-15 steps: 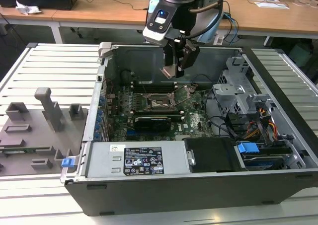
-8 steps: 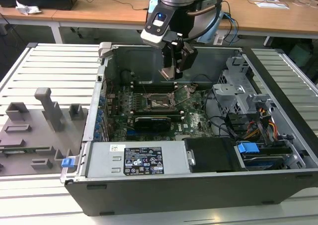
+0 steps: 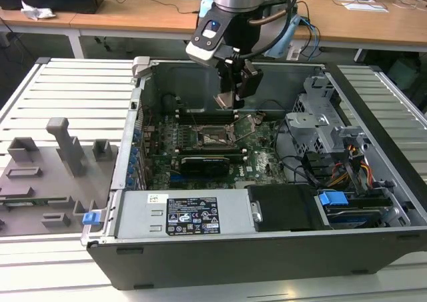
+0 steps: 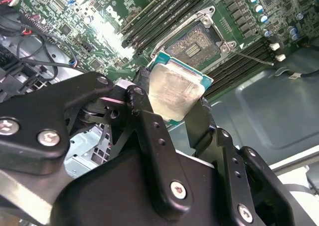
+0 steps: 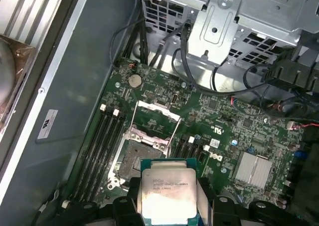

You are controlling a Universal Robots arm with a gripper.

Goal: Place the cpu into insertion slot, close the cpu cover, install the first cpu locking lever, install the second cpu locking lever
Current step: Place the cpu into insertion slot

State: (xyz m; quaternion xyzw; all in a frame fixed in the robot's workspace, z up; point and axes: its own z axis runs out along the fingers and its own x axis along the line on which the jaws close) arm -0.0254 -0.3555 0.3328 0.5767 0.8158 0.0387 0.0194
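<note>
1. Black metal gripper (image 4: 172,104) (image 5: 169,206) (image 3: 233,95) is clamped on the small flat square cpu with a pale silver-grey metal top (image 4: 175,89) (image 5: 167,191) (image 3: 223,101). One black finger (image 4: 149,131) presses each of two opposite edges.
2. The cpu is tilted in the exterior view and held in the air inside the case. It is above the board and not seated.
3. Just beyond it is the square dark insertion slot with a shiny metal rim (image 4: 193,44) (image 5: 137,161) (image 3: 215,137). The slot is uncovered, contacts exposed, apart from the cpu.
4. The thin square silver frame cpu cover (image 5: 158,109) is flipped open at the slot's far edge in the first wrist view.
5. Green circuit board (image 5: 219,116) (image 3: 263,159) rings the slot, with long black memory slots (image 5: 107,131) beside it.
6. Grey perforated metal drive cage (image 5: 224,21) (image 3: 320,115) stands past the board.
7. Dark open computer case (image 3: 267,249) lies on a white slatted table (image 3: 67,89). Grey plastic fixture blocks (image 3: 60,149) sit at the exterior view's left.
</note>
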